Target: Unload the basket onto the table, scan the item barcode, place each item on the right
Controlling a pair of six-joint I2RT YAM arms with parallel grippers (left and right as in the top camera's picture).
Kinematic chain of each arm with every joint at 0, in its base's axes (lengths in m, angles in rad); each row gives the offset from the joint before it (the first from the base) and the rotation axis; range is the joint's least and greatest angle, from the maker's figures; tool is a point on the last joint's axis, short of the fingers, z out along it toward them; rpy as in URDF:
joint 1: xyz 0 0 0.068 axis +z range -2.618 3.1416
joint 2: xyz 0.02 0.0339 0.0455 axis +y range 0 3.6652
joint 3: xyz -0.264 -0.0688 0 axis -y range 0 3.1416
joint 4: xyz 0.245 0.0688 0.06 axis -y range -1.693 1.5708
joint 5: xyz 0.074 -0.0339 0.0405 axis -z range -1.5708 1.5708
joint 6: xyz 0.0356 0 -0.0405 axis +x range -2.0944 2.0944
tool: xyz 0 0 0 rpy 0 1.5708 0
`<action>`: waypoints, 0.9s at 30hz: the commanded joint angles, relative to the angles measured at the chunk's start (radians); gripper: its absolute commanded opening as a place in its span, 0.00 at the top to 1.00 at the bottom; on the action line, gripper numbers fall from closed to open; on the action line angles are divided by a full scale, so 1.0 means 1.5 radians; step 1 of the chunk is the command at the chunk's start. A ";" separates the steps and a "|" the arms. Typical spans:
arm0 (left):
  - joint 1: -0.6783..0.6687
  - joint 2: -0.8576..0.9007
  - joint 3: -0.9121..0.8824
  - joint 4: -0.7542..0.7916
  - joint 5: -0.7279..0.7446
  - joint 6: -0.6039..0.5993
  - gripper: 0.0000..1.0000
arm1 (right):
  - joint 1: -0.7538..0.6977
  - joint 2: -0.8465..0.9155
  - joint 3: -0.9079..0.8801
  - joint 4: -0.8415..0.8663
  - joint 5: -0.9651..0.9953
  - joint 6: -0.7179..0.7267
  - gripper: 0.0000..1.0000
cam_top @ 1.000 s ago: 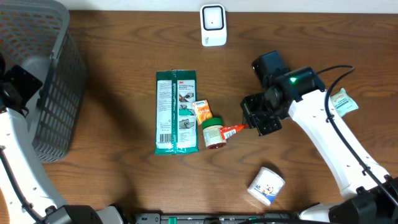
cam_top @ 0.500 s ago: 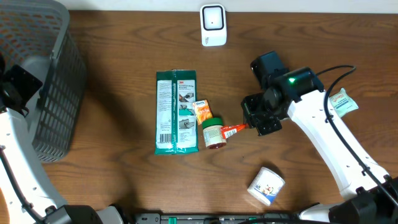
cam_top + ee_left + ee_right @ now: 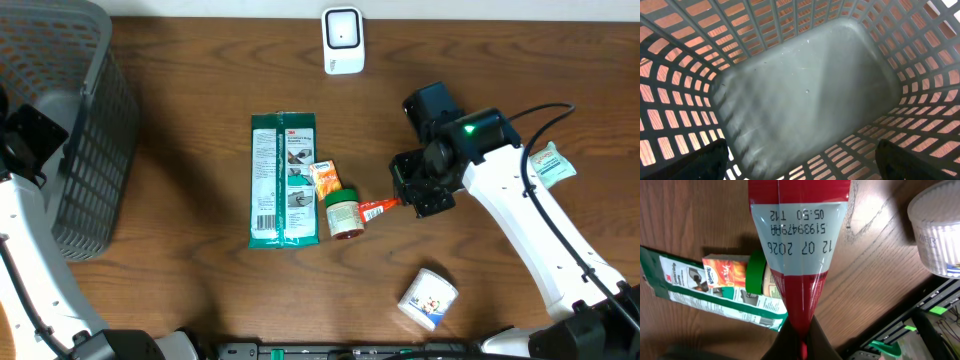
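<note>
1. Right gripper: jaws closed on one end of a red sachet. In the right wrist view the fingertips pinch the sachet's narrow end at the bottom of the frame.
2. Red sachet: sits on the right-arm side of the green 3M wipes pack, with a jar between the two. It has a pale panel with a printed date and a code line facing the wrist camera. I can't tell if its free end touches the jar or only reaches it.
3. Green-lidded jar: lies on its side just beside the wipes pack's right edge, near the pack's lower half.
4. Small orange packet: just beside the same edge of the pack, farther from the robot than the jar and touching or nearly touching it.
5. White scanner: beyond the pack's far end, at the table's back edge, well apart.
6. White tub: right of the pack and nearer the robot, well apart, tipped on its side.
7. Grey plastic basket: left of the pack, well apart.
8. Left gripper: jaws spread wide with nothing between them, above the basket's interior. Its fingers show at the lower corners of the wrist view.
</note>
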 commanded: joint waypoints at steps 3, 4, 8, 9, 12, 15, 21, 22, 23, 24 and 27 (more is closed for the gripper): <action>0.002 0.005 0.009 -0.002 -0.004 0.008 0.07 | 0.004 -0.009 0.001 -0.001 0.038 0.011 0.98; 0.002 0.005 0.009 -0.002 -0.004 0.008 0.07 | 0.004 -0.009 0.001 -0.001 0.044 0.010 0.98; 0.002 0.005 0.009 -0.002 -0.004 0.009 0.06 | 0.004 -0.009 0.001 -0.006 0.065 0.010 0.99; 0.002 0.005 0.009 -0.002 -0.004 0.009 0.07 | 0.004 -0.009 0.001 -0.006 0.069 0.010 0.98; 0.002 0.005 0.009 -0.002 -0.004 0.009 0.06 | 0.004 -0.009 0.001 -0.006 0.073 0.010 0.98; 0.002 0.005 0.009 -0.002 -0.004 0.008 0.07 | 0.004 -0.009 0.001 -0.006 0.084 0.005 0.98; 0.002 0.005 0.009 -0.002 -0.004 0.009 0.07 | 0.004 -0.009 0.001 -0.020 0.137 -0.007 0.99; 0.002 0.005 0.009 -0.002 -0.004 0.009 0.06 | 0.004 -0.009 0.001 -0.020 0.143 -0.018 0.99; 0.002 0.005 0.009 -0.002 -0.004 0.009 0.07 | 0.004 -0.009 0.001 -0.018 0.148 -0.031 0.99; 0.002 0.005 0.009 -0.002 -0.004 0.009 0.07 | 0.004 -0.009 0.001 -0.018 0.151 -0.040 0.99; 0.002 0.005 0.009 -0.002 -0.004 0.008 0.07 | 0.004 -0.009 0.001 -0.019 0.160 -0.060 0.99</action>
